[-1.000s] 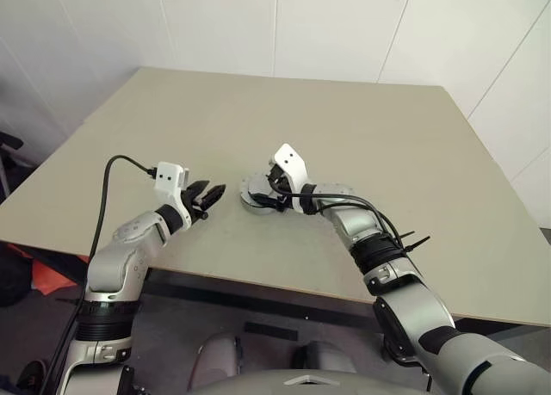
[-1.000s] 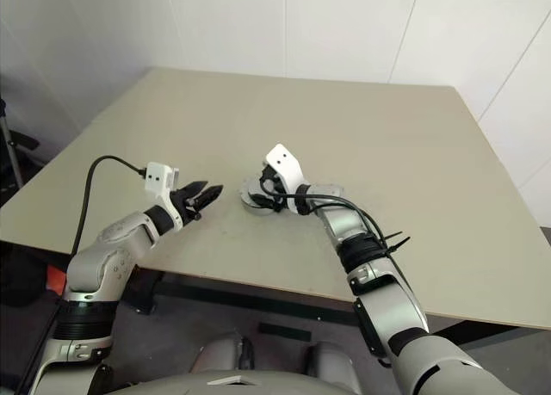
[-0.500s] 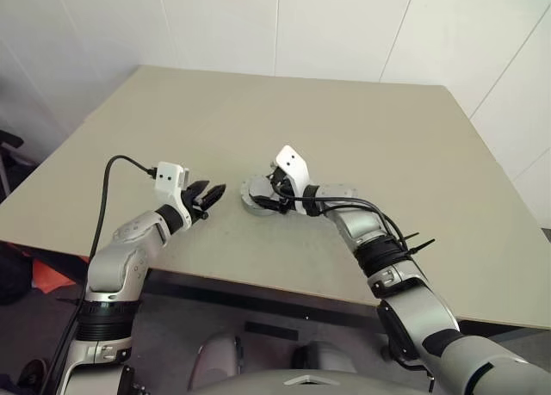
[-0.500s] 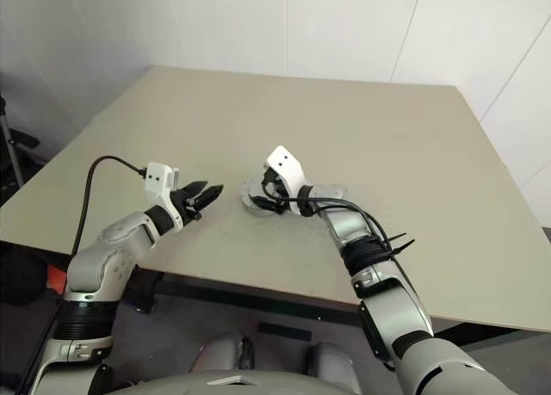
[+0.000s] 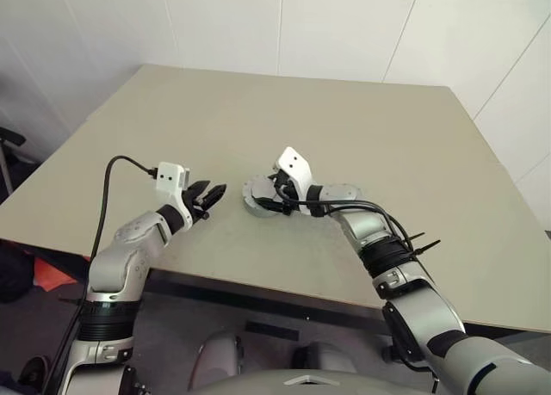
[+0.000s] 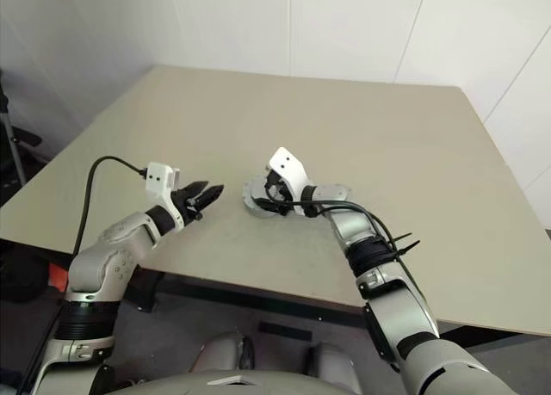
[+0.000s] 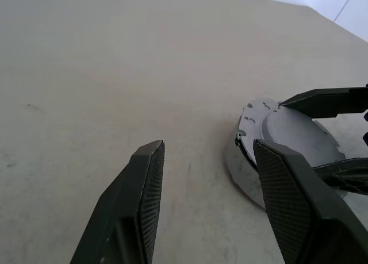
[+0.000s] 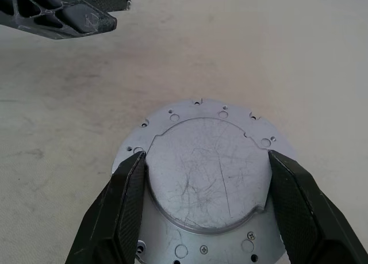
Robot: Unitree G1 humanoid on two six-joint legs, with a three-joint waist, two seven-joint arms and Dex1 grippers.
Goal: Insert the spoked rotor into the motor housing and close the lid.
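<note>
The lid, a scratched grey disc with a raised centre plate and small rim holes, lies on the motor housing, whose pale side wall shows below a dark gap. My right gripper straddles the raised plate, one finger against each side of it, shut on it. The stack stands mid-table, with the right gripper reaching in from the right. My left gripper hovers open a short way to its left, nothing between its fingers. The spoked rotor is out of view.
The beige table stretches far behind and to both sides, with white walls beyond. Its front edge runs close under both forearms. A black cable loops up from the left wrist. The left gripper's fingers show beyond the lid.
</note>
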